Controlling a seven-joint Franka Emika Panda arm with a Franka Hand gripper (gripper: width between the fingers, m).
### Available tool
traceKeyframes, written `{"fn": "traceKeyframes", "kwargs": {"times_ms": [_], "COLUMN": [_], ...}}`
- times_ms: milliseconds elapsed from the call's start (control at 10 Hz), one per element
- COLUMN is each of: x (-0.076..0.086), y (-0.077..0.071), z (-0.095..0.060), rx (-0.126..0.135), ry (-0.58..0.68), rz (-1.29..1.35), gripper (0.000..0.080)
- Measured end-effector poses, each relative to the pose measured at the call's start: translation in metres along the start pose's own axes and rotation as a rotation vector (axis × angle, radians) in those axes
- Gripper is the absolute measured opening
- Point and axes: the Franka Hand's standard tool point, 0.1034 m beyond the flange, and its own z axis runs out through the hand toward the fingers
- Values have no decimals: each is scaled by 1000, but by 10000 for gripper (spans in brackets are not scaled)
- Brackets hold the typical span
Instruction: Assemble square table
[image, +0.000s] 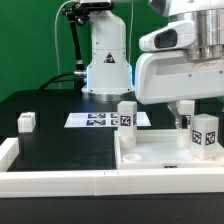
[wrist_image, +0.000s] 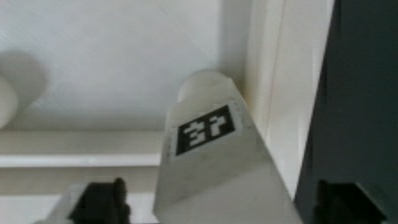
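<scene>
Looks like we're on the leg-fitting step. The claw (image: 183, 115) hangs right over the slab (image: 160, 153), which lies rimmed side up on the tabletop (image: 60, 140). A tagged post (wrist_image: 205, 125) sits directly under it, between the fingers (wrist_image: 107, 195). In the wrist view there's a sliver of gap on each side of that post, so I'd call the claw open: straddling the post, not pinching it.

The post's base is hidden, so I can't tell if it's seated in its hole. My guess at the next move: if it's loose, close squarely on it and turn it in while keeping it upright. If it's already in, just lift straight up.

Room is tight. The slab's rim (wrist_image: 267, 60) runs just beside the post on one finger's side, with bare tabletop past it, so that finger has little slack. The other finger has open slab floor.

A second post (image: 205, 133) stands just behind the claw in the exterior view, so swinging that way looks risky. A third post (image: 127, 115) is near the slab's corner, farther from the claw toward the exterior view's left, close to the marker board (image: 100, 120). A fourth post (image: 26, 121) is well apart on the tabletop. Straight up looks like the free way out.
</scene>
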Motion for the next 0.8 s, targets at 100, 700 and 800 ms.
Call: {"fn": "traceKeyframes", "kwargs": {"times_ms": [100, 700, 800], "x": [0, 0, 0], "y": [0, 1, 6], "z": [0, 0, 0], "rx": [0, 5, 24], "ry": [0, -1, -5], "rz": [9, 340, 435], "gripper": [320, 291, 291]}}
